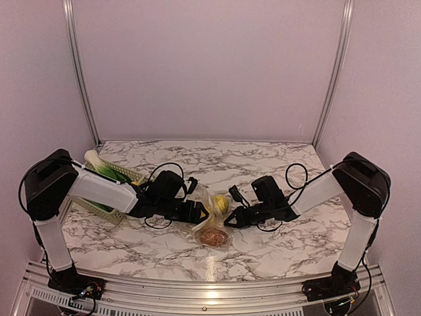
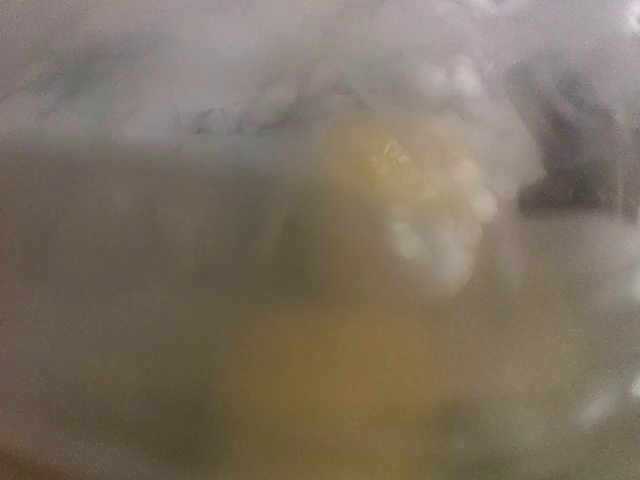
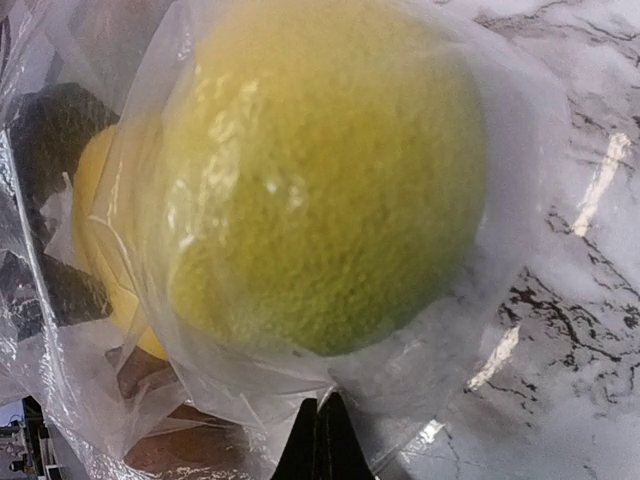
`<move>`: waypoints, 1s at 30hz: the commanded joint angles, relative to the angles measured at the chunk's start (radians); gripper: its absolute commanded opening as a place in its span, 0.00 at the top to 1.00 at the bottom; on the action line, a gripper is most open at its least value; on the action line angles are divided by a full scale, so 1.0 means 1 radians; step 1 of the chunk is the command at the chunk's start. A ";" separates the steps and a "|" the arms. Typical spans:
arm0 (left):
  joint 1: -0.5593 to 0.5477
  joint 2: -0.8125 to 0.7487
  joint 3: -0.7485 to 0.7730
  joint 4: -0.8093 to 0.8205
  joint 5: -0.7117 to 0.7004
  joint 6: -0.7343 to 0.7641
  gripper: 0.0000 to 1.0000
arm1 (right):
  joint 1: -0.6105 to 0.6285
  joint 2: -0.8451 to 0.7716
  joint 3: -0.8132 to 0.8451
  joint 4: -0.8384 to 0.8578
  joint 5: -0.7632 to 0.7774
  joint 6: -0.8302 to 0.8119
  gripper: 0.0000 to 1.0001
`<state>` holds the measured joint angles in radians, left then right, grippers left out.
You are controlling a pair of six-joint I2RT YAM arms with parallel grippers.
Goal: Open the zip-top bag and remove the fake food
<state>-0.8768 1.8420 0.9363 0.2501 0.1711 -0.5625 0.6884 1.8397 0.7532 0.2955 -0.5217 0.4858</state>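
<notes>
The zip-top bag (image 1: 212, 222) lies at the table's middle, crumpled, with a yellow lemon (image 1: 220, 205) and a brown lump (image 1: 212, 236) inside. My right gripper (image 1: 233, 218) is shut on the bag's right edge. In the right wrist view its fingertips (image 3: 322, 440) pinch the plastic (image 3: 440, 370) just below a big lemon (image 3: 320, 170); a second lemon (image 3: 95, 220) and the brown lump (image 3: 180, 455) show behind. My left gripper (image 1: 197, 212) is at the bag's left side. Its wrist view is blurred plastic with yellow patches (image 2: 340, 390); its fingers are hidden.
A pale green slatted basket (image 1: 118, 214) stands at the left behind my left arm, with green vegetables (image 1: 99, 164) in it. Metal rails run up the back wall corners. Arm cables loop over the marble table (image 1: 289, 250) near both wrists.
</notes>
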 commanded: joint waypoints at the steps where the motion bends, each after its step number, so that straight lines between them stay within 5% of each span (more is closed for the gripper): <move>1: -0.009 0.060 0.047 -0.129 -0.074 0.007 0.26 | -0.012 -0.004 -0.004 -0.042 0.023 -0.007 1.00; 10: 0.010 -0.024 -0.002 -0.138 -0.106 0.014 0.57 | -0.015 -0.006 -0.014 -0.038 0.026 -0.006 1.00; 22: 0.070 -0.334 -0.144 -0.081 -0.026 0.037 0.61 | -0.020 -0.012 -0.019 -0.040 0.025 -0.007 1.00; 30: 0.249 -0.574 -0.230 -0.157 0.030 0.026 0.59 | -0.024 -0.025 -0.018 -0.048 0.023 -0.016 1.00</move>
<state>-0.7147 1.3670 0.7311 0.1642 0.1783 -0.5419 0.6811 1.8359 0.7521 0.2913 -0.5217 0.4850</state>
